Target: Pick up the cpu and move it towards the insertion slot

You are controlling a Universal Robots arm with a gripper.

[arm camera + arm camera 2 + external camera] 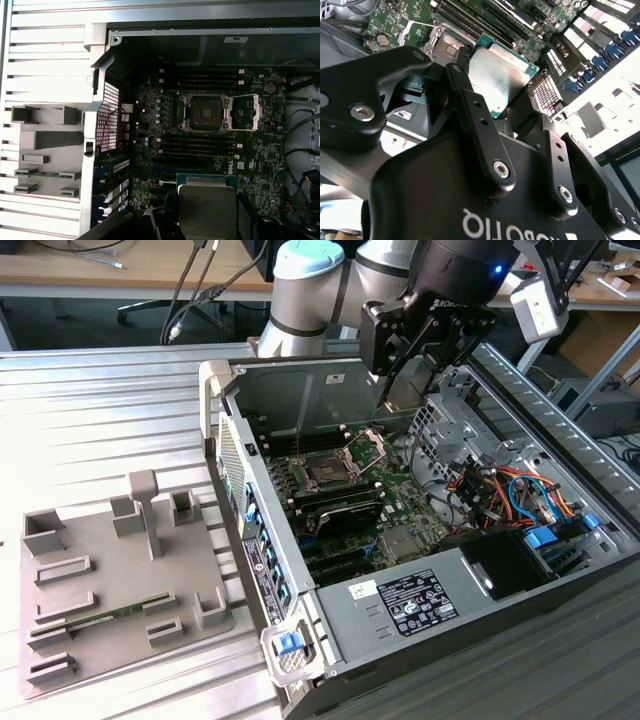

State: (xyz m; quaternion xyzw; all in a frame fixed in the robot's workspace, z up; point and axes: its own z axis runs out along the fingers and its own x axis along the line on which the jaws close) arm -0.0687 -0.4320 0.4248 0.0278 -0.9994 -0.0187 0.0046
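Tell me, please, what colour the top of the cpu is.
Pale silvery metal with a green border; the cpu shows best in the first wrist view.

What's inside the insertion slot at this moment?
Nothing is seated: in the first wrist view the insertion slot shows its bare dark centre. The cpu is held in the gripper, apart from it. In the second wrist view the gripper covers part of the slot.

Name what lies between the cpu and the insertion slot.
In the first wrist view, long black memory slots separate the cpu from the insertion slot.
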